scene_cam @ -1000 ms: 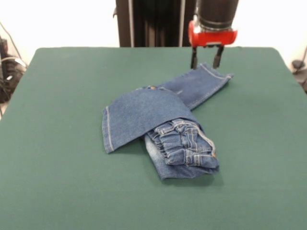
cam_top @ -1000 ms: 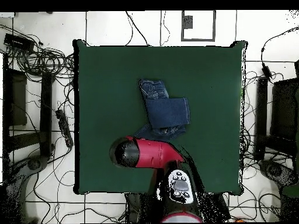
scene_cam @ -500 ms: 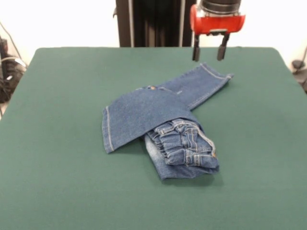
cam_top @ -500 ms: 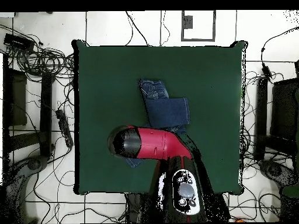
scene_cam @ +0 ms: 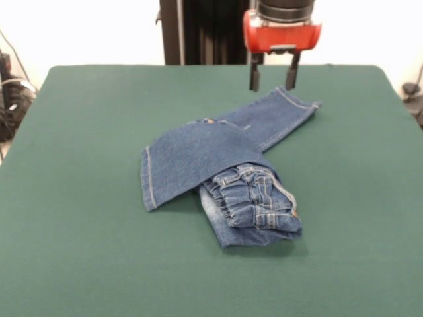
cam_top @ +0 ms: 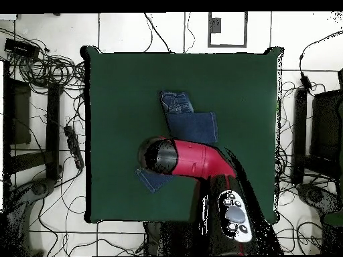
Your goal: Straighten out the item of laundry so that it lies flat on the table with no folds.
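The item of laundry (scene_cam: 225, 168), a small pair of blue jeans, lies folded near the middle of the green table (scene_cam: 79, 198). One leg is folded over the other toward the left. The gathered waistband is bunched at the front right, and the other leg stretches back to the right. My gripper (scene_cam: 271, 74) hangs open above the far leg's cuff, clear of the cloth. In the overhead view the arm (cam_top: 184, 157) covers part of the jeans (cam_top: 191, 124), and the cuff pokes out below it.
Wide green tabletop (cam_top: 120, 87) surrounds the jeans on all sides. Cables and equipment (cam_top: 40, 134) lie on the floor around the table. The black pedestal (scene_cam: 205, 30) stands beyond the far edge.
The gripper rose a little from the cuff, then shifted left over the far leg. The jeans have not moved.
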Motion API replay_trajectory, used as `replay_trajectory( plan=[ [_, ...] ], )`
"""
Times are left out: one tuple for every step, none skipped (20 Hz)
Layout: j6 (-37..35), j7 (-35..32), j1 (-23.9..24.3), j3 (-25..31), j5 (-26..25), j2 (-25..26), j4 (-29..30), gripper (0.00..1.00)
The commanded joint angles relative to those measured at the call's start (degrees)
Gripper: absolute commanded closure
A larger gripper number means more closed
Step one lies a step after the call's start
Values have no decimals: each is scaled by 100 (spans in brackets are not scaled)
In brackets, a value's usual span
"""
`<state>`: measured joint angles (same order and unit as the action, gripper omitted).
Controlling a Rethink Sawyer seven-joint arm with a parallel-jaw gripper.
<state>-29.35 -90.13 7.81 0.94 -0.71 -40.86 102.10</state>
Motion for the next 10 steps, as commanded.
replay_trajectory(
  plan=[
    [-287,402,160,793,-326,268,-83,0],
    [-265,424,205,813,-372,277,-82,0],
    [-251,433,253,838,-424,289,-81,0],
    [-233,447,304,871,-474,311,-87,0],
    [-210,460,363,908,-526,328,-81,0],
    [-180,473,427,941,-581,346,-82,0],
    [-118,481,492,976,-641,366,-69,0],
    [-76,489,570,1014,-668,409,-58,0],
    [-85,487,627,1075,-686,411,-41,0],
    [-94,484,683,1136,-703,413,-24,0]
  ],
)
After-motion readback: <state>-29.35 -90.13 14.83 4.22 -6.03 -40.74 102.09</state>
